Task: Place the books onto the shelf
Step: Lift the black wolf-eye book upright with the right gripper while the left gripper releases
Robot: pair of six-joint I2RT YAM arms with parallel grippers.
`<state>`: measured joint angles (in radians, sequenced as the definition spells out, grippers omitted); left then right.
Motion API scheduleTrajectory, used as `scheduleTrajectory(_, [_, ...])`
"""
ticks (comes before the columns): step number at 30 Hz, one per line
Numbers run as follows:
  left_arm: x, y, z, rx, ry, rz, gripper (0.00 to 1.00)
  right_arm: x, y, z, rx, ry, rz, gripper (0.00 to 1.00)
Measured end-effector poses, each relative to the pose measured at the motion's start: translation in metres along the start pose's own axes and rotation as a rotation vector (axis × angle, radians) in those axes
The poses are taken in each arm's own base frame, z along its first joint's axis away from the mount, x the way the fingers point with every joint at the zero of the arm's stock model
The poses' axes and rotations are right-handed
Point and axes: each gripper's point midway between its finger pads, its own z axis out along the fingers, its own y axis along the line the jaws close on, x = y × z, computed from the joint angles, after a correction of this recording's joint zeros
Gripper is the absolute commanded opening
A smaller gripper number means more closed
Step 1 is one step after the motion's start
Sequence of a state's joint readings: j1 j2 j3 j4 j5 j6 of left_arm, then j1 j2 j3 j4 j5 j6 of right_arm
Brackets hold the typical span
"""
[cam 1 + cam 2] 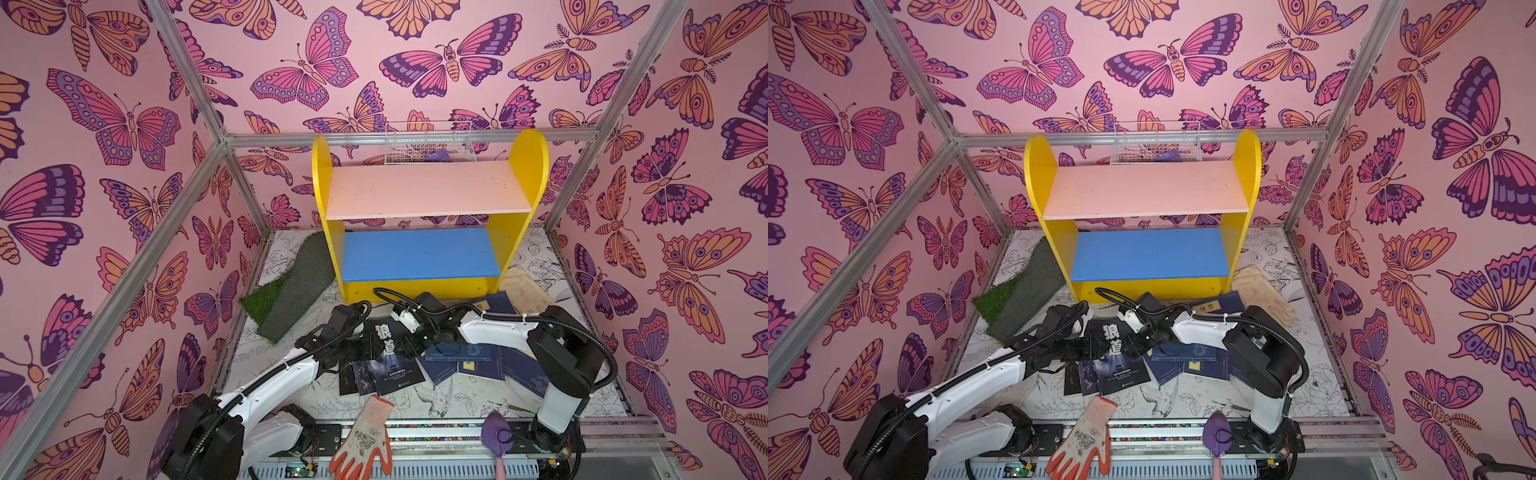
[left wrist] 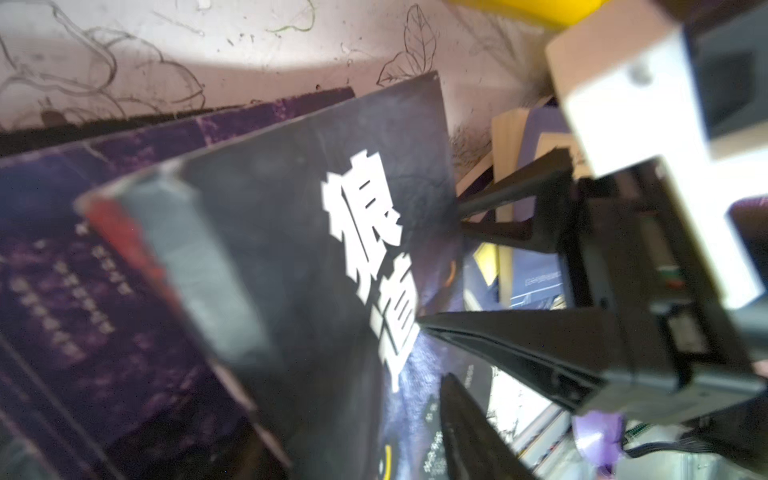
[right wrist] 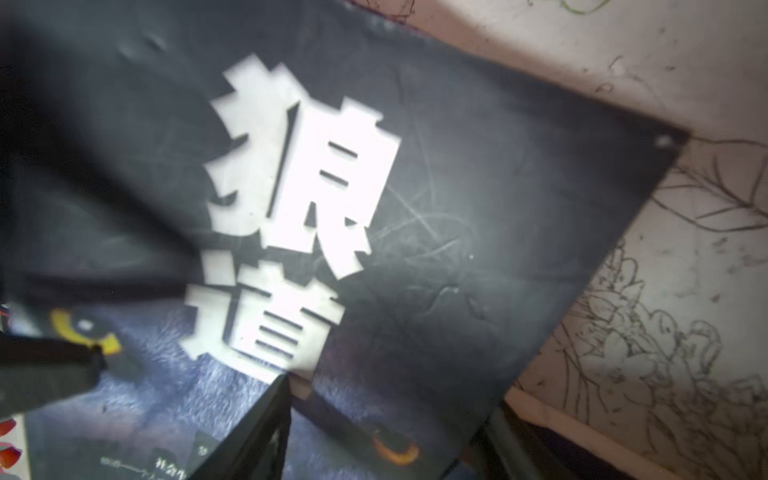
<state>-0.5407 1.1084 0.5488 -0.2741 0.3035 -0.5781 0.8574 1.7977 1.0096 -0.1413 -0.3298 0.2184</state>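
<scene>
Pink butterfly walls (image 1: 374, 62) on an aluminium frame enclose a white surface (image 1: 457, 399) printed with line-drawn leaves and birds. The shelf (image 1: 530, 166) stands at the back, with a wire basket (image 1: 428, 143) behind its top. In front of it, on the surface, dark books (image 1: 395, 370) lie fanned in a stack beside navy books (image 1: 478, 361). The left pincer (image 1: 359, 347) is at the top dark book's left edge; whether it pinches I cannot tell. The right pincer (image 1: 409, 343), spread, meets the right edge. A turf strip (image 1: 291, 291), a glove (image 1: 365, 436) and a purple trowel (image 1: 496, 434) lie around.
</scene>
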Motion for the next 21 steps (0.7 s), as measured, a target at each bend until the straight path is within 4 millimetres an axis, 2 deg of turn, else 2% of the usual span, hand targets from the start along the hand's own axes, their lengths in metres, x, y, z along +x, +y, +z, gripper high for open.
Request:
scheduleTrajectory(6, [-0.002, -0.004, 0.001, 0.018, -0.008, -0.004, 0.01, 0.0, 0.0, 0.0, 0.0, 0.001, 0.004, 0.65])
scheduleTrajectory(11, [-0.003, -0.004, 0.0, 0.021, -0.012, -0.006, 0.0, -0.001, -0.001, -0.003, 0.01, -0.008, 0.004, 0.66])
scheduleTrajectory(14, [-0.007, -0.012, -0.01, 0.046, -0.045, 0.013, 0.0, -0.005, 0.002, -0.013, 0.018, -0.034, -0.007, 0.7])
scheduleTrajectory(17, [-0.017, -0.033, -0.037, 0.126, -0.137, 0.058, 0.0, -0.02, 0.01, -0.041, 0.027, -0.117, -0.041, 0.76])
scheduleTrajectory(21, [-0.035, -0.056, -0.084, 0.218, -0.319, 0.083, 0.0, -0.048, 0.016, -0.103, 0.027, -0.294, -0.04, 0.87])
